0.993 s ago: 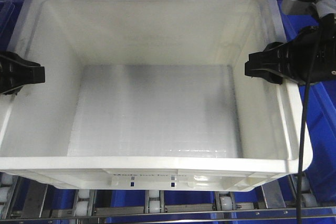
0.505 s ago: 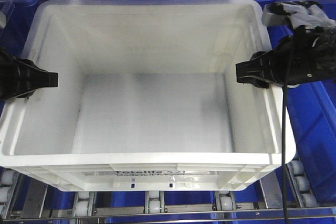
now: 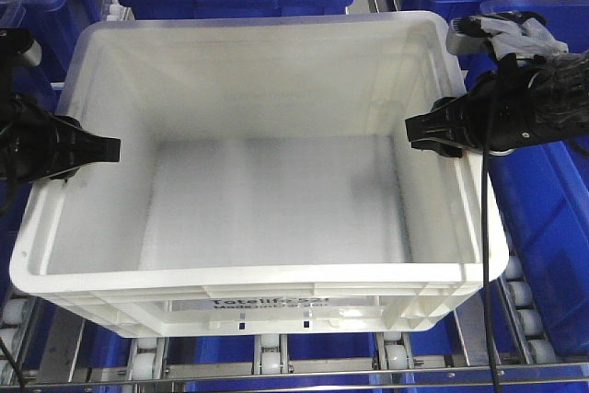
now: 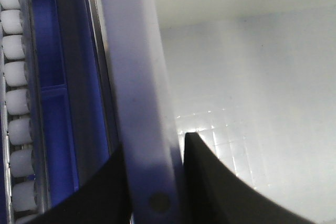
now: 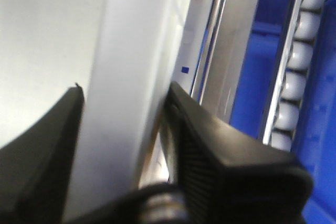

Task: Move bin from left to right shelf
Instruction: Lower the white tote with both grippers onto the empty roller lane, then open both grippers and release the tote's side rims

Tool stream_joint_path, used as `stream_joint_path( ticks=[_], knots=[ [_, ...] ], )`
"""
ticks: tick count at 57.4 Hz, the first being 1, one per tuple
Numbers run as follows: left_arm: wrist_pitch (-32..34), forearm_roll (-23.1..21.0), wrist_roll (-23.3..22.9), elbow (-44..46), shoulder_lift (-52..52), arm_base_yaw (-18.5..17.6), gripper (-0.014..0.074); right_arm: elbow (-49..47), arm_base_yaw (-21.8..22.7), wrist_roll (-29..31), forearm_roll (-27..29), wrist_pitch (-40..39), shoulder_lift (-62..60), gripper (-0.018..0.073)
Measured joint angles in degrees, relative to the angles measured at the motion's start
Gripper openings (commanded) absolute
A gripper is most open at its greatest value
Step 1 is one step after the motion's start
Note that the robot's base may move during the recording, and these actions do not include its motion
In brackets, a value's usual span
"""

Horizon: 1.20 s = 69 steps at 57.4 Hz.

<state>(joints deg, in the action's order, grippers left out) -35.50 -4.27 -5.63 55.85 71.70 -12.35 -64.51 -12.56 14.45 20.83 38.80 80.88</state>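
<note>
The bin [image 3: 267, 273] is a large white rectangular plastic tote with a thick rolled rim, upright and open-topped, with nothing inside. Black print runs along its near outer wall. It sits level over a roller track among blue bins

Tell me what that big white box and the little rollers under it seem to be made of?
The bin looks like moulded plastic, white and slightly see-through: light glows through its thick rim, and its floor has a faint sheen. The rollers look like smooth white plastic, though that is less certain; they sit in rails that seem to be bare metal. Both black fingers look matte, probably plastic.
</note>
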Motion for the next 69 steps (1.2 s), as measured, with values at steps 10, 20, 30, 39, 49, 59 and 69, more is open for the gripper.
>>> stream_joint_path(
  ticks=[10,20,30,39,49,59,69],
  knots=[
    [0.36,-0.18,0.00,0.00,0.20,0.00,-0.0006,0.00,0.00,0.07,-0.18,-0.77,0.21,-0.0004],
    [0.42,-0.18,-0.05,0.00,0.20,0.00,-0.0006,0.00,0.00,0.18,-0.22,-1.36,0.24,-0.0004],
    [0.48,-0.18,-0.14,0.00,0.20,0.00,0.0001,0.00,0.00,0.35,-0.22,-1.91,0.24,0.0004],
    [0.59,-0.18,-0.17,0.00,0.20,0.00,0.0048,0.00,0.00,0.35,-0.22,-1.91,0.24,0.0070],
    [0.74,-0.18,-0.17,0.00,0.20,0.00,0.0153,0.00,0.00,0.35,-0.25,-1.91,0.24,0.0251],
    [2.04,-0.53,0.41,0.00,0.25,0.00,0.0283,0.00,0.00,0.35,-0.36,-2.74,0.24,0.0487],
    [5.97,-1.02,0.92,0.56,0.13,-0.40,0.0380,-0.48,0.00,0.35,0.55,-5.89,0.04,0.0625]
  ],
)
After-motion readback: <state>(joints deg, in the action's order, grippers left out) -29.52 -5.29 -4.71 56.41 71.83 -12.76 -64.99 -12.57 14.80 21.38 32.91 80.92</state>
